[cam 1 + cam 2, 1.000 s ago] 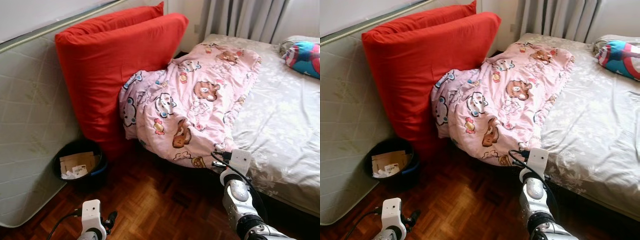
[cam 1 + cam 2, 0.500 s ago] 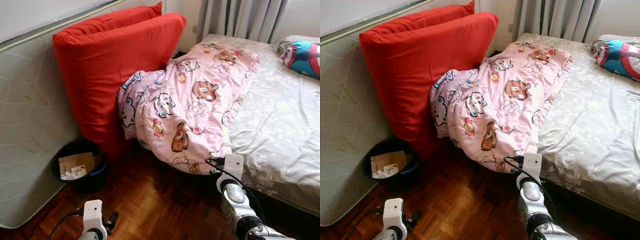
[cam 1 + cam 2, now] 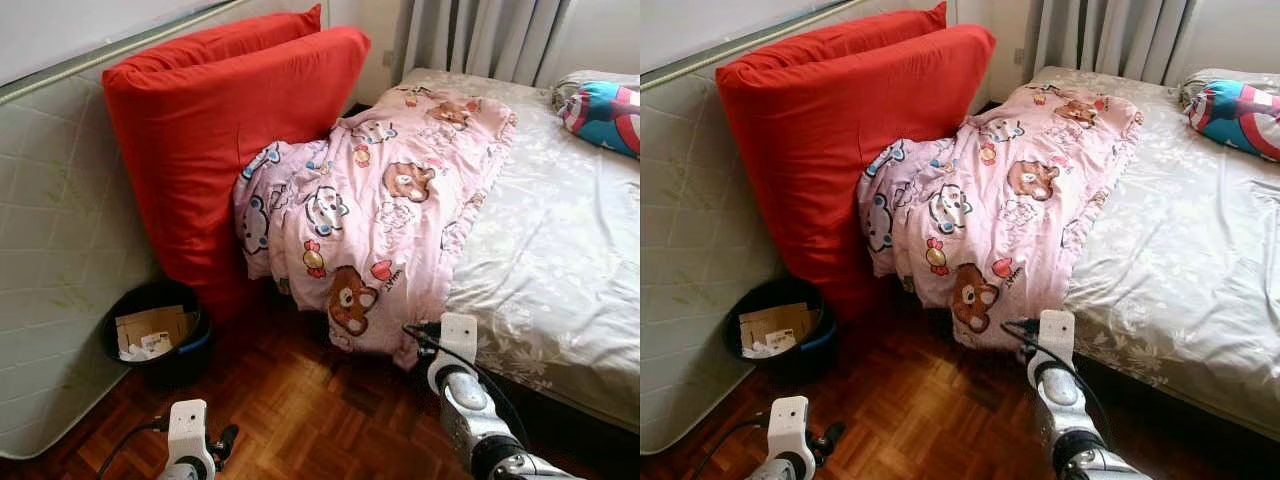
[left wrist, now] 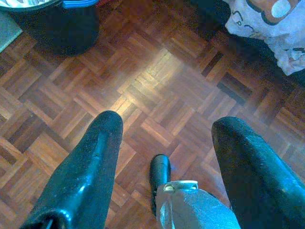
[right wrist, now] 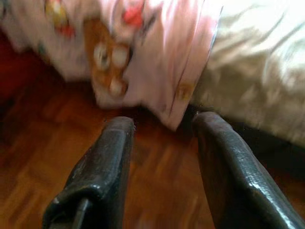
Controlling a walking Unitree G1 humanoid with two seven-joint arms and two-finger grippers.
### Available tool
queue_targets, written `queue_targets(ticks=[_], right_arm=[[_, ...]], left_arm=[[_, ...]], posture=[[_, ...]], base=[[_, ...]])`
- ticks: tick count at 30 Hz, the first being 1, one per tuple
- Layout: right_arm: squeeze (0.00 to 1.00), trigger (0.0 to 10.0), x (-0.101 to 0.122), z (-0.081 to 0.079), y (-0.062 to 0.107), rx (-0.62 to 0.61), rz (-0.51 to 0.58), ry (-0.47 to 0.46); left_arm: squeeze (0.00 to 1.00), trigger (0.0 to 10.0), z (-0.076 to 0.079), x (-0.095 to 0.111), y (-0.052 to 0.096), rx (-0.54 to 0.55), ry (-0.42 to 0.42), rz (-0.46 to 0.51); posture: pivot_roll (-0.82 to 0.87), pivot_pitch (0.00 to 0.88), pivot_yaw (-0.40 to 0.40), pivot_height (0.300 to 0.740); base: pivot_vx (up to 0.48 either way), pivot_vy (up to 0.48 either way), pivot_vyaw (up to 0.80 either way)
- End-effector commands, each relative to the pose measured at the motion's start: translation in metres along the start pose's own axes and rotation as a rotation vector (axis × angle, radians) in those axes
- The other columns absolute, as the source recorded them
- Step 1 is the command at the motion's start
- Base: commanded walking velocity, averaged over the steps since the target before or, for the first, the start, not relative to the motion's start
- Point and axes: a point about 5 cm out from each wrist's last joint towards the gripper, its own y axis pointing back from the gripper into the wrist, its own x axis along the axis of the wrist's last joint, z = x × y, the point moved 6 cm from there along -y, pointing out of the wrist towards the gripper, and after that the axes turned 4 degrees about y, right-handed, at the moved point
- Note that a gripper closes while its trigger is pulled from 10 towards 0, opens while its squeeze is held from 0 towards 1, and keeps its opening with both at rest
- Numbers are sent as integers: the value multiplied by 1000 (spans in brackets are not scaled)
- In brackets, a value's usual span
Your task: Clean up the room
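A pink cartoon-print blanket [image 3: 390,200] lies bunched over the near corner of the bed [image 3: 560,260], and its lower edge hangs close to the parquet floor. My right gripper [image 5: 164,121] is open just short of that hanging hem [image 5: 143,71], with nothing between its fingers. The right wrist [image 3: 455,345] sits at the bed's edge below the blanket. My left gripper [image 4: 169,123] is open low over bare floor, and its wrist [image 3: 188,425] is at the bottom left.
Two big red cushions [image 3: 210,150] lean against a pale upright mattress [image 3: 50,260] on the left. A black bin [image 3: 155,335] holding cardboard and paper stands at their foot. A colourful pillow [image 3: 605,115] lies at the bed's far right. Curtains [image 3: 480,40] hang behind.
The blanket's hanging corner has dropped lower toward the floor and spread out. My right wrist has moved down and slightly left. The left arm has stayed put.
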Motion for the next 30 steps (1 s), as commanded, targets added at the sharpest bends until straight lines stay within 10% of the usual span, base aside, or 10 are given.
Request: queue_targets(ticks=[1,13,30], right_arm=[[0,10000,-19,-1,3,26,-67,18],[0,10000,-132,15,47,23,-375,-10],[0,10000,-140,20,52,35,-390,66]], left_arm=[[0,10000,-1,-5,0,3,-7,-28],[0,10000,-4,-24,5,4,-35,-107],[0,10000,-8,-46,14,27,-16,-147]], posture=[[148,59,21,740],[148,79,21,740],[145,73,14,740]], base=[[0,0,0],[0,0,0],[0,0,471]])
